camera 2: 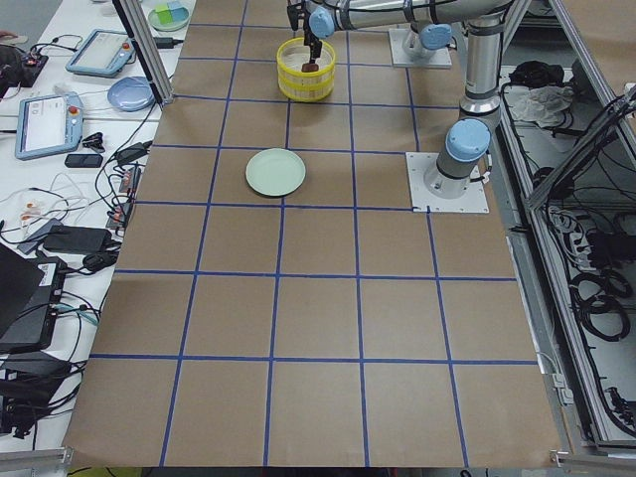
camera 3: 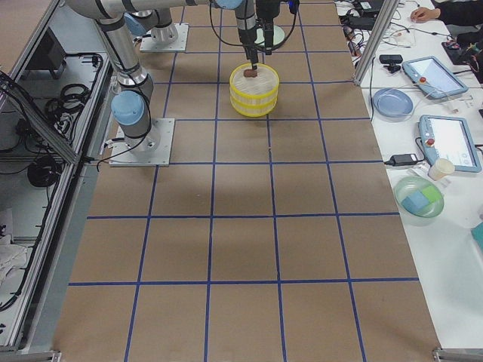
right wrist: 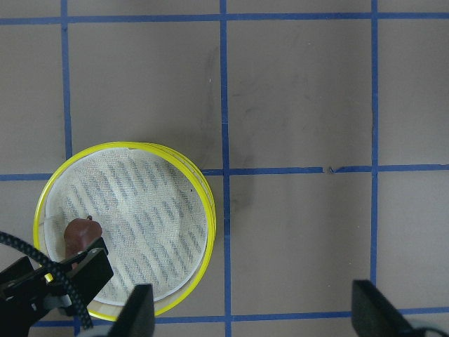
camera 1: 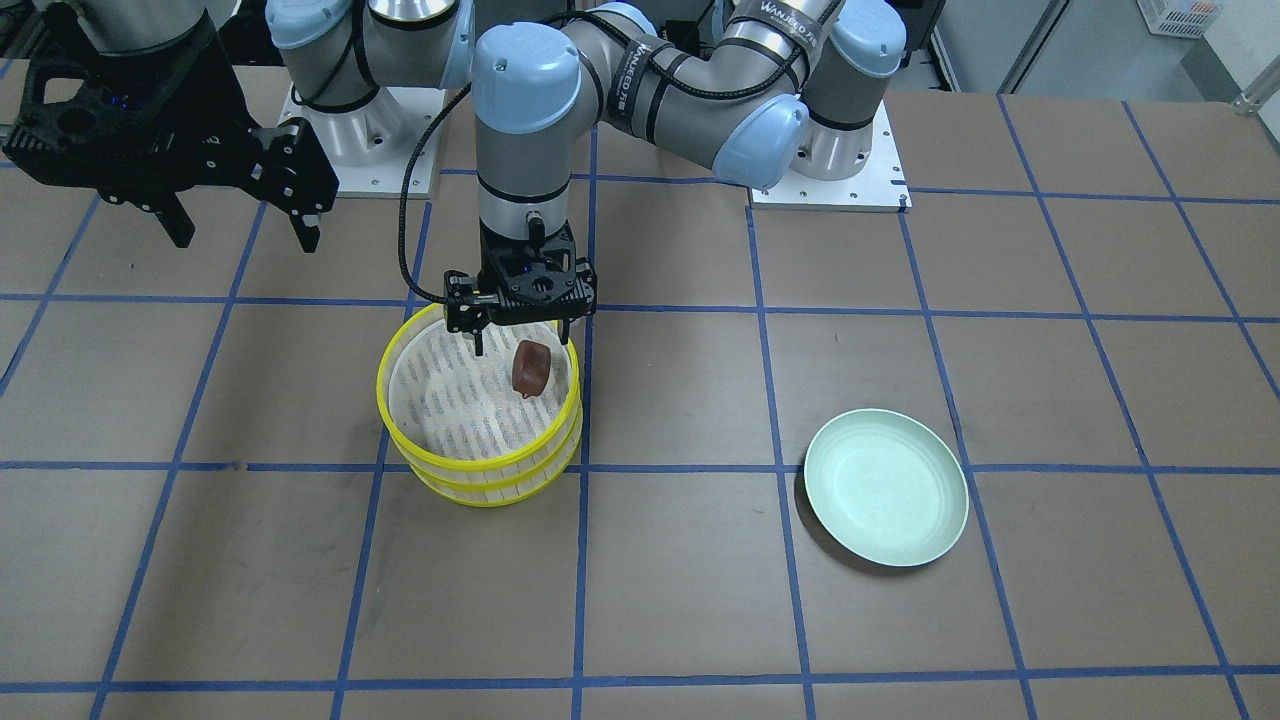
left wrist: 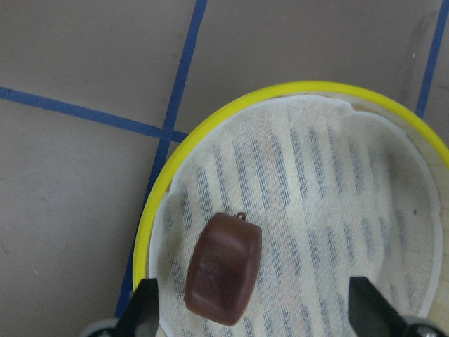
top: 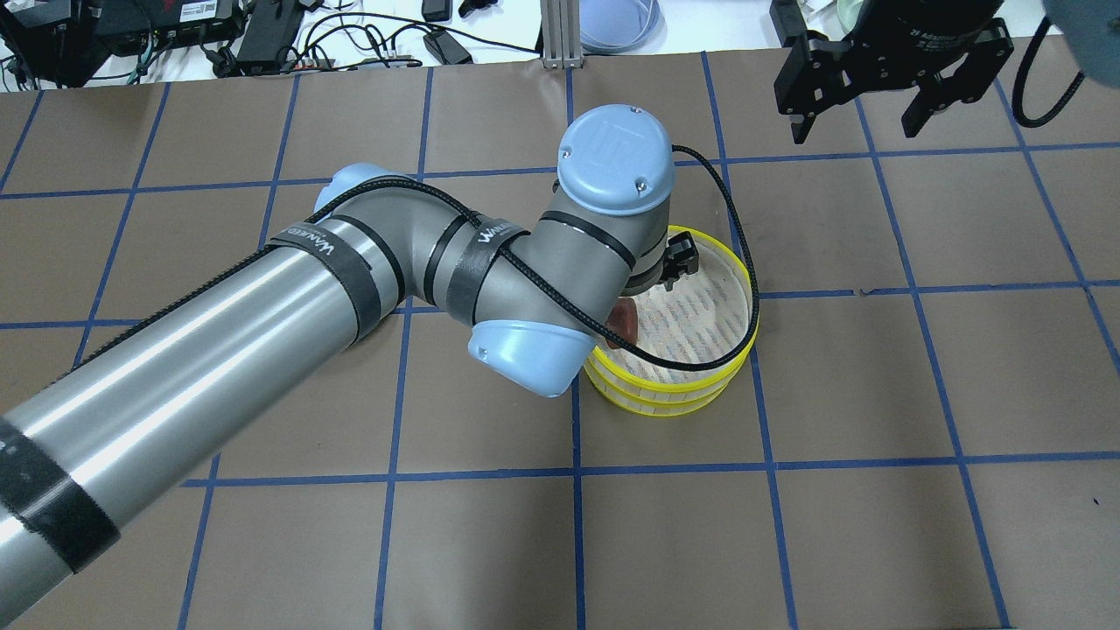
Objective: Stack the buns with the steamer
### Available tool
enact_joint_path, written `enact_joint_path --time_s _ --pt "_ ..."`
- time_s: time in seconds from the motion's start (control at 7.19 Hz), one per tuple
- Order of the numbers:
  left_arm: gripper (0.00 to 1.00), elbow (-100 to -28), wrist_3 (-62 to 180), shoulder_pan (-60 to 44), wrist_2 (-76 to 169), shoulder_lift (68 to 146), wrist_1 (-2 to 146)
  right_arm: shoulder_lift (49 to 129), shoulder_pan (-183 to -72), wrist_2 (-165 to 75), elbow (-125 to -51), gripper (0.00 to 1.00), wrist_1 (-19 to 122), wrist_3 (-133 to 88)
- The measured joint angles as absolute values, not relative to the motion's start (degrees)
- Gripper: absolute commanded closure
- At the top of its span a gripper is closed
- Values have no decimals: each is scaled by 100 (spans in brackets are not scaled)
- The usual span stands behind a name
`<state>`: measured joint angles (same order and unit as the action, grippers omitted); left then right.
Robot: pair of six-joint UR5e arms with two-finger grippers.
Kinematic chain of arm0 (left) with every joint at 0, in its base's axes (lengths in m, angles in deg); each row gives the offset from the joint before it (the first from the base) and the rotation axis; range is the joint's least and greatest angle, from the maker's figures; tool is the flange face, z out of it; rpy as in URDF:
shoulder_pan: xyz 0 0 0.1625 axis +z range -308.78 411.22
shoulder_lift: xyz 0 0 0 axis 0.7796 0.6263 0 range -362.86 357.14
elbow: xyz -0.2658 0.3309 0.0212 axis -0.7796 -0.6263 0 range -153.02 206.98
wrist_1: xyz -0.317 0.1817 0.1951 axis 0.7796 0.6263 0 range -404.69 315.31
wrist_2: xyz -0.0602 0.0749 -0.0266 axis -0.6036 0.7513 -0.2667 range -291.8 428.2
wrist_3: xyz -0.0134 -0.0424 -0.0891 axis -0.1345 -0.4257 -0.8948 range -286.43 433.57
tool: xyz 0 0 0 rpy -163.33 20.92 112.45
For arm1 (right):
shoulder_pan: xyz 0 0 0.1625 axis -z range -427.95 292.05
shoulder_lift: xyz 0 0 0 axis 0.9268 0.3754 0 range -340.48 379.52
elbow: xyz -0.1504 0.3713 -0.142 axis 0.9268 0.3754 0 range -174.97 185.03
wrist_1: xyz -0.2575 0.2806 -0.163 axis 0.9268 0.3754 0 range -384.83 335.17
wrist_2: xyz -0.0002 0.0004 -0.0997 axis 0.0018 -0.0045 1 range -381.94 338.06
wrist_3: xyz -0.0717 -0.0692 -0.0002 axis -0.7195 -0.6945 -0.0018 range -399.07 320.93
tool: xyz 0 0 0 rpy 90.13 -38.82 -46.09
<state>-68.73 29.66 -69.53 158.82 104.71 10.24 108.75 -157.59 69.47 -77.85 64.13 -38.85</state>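
Note:
The steamer [camera 1: 480,470] is two yellow-rimmed tiers stacked, with a white cloth lining the top one. The dark reddish-brown bun [camera 1: 530,367] lies on that cloth near the rim; it also shows in the left wrist view [left wrist: 224,268]. My left gripper [camera 1: 522,338] hangs just above the bun, open; in the left wrist view [left wrist: 256,312] the fingers stand wide on either side, clear of it. My right gripper [camera 1: 247,240] is open and empty, raised off to the side near the robot's base. The pale cream bun shows in no view.
An empty pale green plate [camera 1: 886,488] lies on the brown paper-covered table, about two grid squares from the steamer. My left arm [top: 490,262] reaches across the table's middle. Blue tape lines grid the surface.

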Motion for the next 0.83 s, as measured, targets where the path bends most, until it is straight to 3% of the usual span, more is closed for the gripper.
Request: enact_joint_path --time_s 0.83 --pt "0 -6761 6254 -4749 15831 9361 2646 10875 -15759 6947 -7785 0 6418 -3890"
